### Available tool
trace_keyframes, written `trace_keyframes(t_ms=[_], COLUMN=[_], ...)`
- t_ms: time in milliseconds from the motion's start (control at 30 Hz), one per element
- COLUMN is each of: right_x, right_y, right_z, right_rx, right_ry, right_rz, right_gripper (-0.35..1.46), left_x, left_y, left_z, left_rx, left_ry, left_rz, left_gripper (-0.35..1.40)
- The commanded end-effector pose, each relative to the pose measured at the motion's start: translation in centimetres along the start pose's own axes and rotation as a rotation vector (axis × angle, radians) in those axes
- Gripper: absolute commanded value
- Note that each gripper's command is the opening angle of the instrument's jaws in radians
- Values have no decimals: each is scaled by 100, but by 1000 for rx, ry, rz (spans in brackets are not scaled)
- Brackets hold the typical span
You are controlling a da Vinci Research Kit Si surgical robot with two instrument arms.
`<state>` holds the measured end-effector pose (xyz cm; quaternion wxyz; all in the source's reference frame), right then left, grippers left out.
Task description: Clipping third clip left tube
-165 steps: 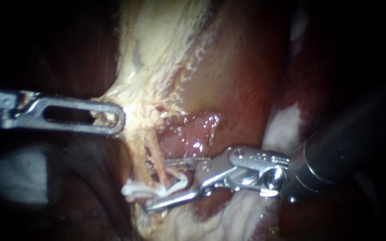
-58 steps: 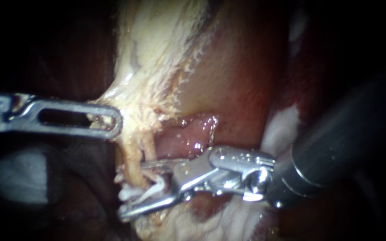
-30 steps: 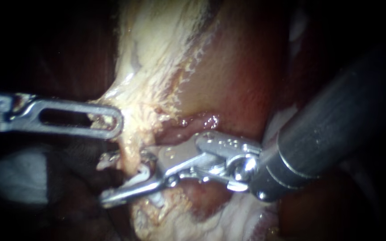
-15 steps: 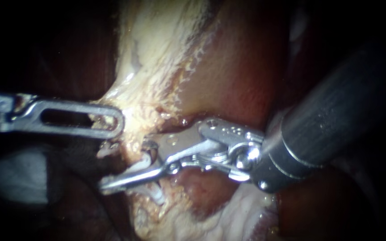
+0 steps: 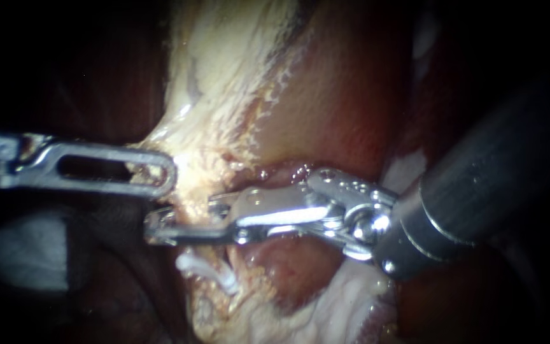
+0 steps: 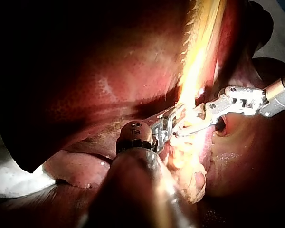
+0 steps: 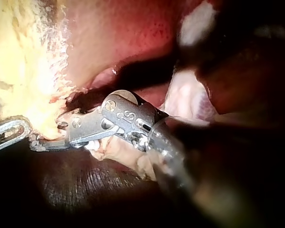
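The right instrument [image 5: 155, 225] has its jaws clamped across the tube [image 5: 192, 205], mostly hiding it, with white clips [image 5: 210, 275] just beneath. The left instrument [image 5: 168, 172] pinches pale tissue [image 5: 192, 159]; open darkness lies beyond.

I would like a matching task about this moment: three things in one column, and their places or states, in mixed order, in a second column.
Things:
1. left instrument
2. right instrument
3. white clip

Places or states:
A. closed across the tube
B. on the tube, below the right instrument
C. holds the pale tissue from the left

Pairs: 1-C, 2-A, 3-B
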<state>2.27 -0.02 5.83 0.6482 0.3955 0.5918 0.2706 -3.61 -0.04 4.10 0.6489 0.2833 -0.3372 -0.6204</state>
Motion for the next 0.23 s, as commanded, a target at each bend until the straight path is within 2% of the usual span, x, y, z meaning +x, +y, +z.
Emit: trace_keyframes(t_ms=[33, 233], right_x=[-1, -1], right_y=[1, 2], right_z=[0, 0], right_rx=[-1, 5], right_ry=[-1, -3], right_rz=[0, 0], right_gripper=[-35, -35], left_x=[0, -1], left_y=[0, 0], left_z=[-1, -1], left_rx=[0, 1], left_ry=[0, 1], left_rz=[0, 0], left_gripper=[-35, -35])
